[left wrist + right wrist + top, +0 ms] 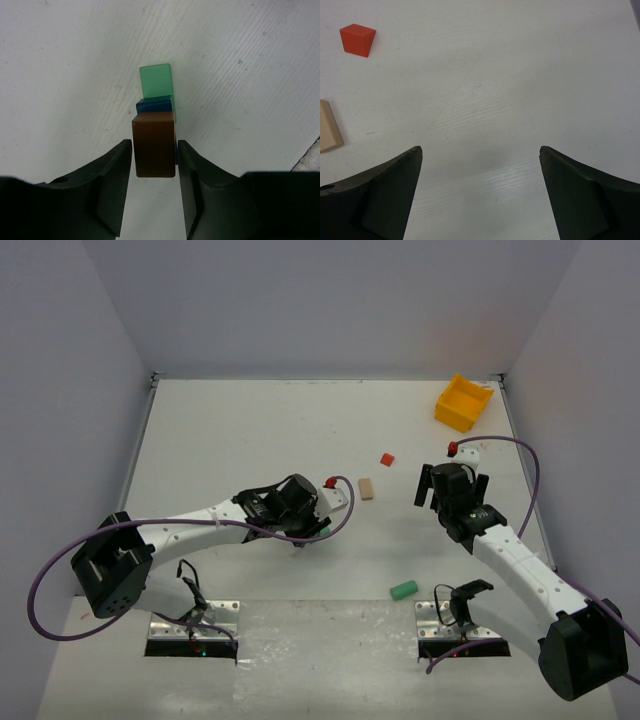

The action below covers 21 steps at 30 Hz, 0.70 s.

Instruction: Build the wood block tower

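Three blocks make up the wood block tower (155, 120) in the left wrist view: a green block (156, 80) lowest as far as I can tell, a blue block (152, 105) on it and a brown block (154, 160) on top, with the left gripper (155, 146) straddling that top piece. A sliver of gap shows at its right finger while the left finger looks to be touching, so I cannot tell whether the jaws pinch the brown block or have let it go. The main risk, I judge, is the withdrawal: if one pad clings, lifting away drags the brown block sideways, and the layers, which do not look squarely lined up, could slide or topple. The right gripper (480, 150) hangs spread wide and empty, well to the right of the tower. The tan block (366, 488) lies near the tower's right side, the red block (387, 458) beyond it, and the teal block (403, 589) nearer the bases. Reaching for the tan block brings the right arm close to the tower, where a brush could knock it down
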Each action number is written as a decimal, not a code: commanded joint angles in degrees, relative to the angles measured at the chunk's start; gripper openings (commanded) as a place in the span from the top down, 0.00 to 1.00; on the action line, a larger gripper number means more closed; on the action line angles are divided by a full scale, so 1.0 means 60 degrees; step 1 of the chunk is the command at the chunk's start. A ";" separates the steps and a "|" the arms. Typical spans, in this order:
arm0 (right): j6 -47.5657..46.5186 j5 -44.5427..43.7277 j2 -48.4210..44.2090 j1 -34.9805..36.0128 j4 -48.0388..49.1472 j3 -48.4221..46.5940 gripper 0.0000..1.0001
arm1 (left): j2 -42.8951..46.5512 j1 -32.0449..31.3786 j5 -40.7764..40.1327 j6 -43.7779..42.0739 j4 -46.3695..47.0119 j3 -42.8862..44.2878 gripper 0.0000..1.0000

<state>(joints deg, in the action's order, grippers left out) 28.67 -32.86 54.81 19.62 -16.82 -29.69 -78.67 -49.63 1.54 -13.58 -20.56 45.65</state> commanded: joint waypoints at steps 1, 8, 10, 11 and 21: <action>0.0058 -0.0207 -0.0067 -0.0032 0.0137 -0.0134 0.01 | 0.0017 -0.0123 0.0051 -0.0139 0.0365 0.0052 0.60; 0.0069 -0.0207 -0.0023 -0.0032 0.0137 -0.0149 0.01 | 0.0034 -0.0135 0.0041 -0.0143 0.0362 0.0101 0.53; 0.0057 -0.0207 -0.0023 -0.0032 0.0137 -0.0149 0.01 | 0.0052 -0.0123 0.0059 -0.0174 0.0344 0.0132 0.52; 0.0056 -0.0209 -0.0023 -0.0032 0.0137 -0.0149 0.01 | 0.0063 -0.0123 0.0042 -0.0188 0.0333 0.0141 0.52; 0.0042 -0.0221 -0.0033 -0.0032 0.0137 -0.0134 0.01 | 0.0143 -0.0123 0.0139 -0.0207 0.0165 0.0204 0.50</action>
<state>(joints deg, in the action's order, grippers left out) 28.67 -32.86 54.81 19.62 -16.83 -29.69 -78.67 -49.63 1.68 -14.47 -20.58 45.66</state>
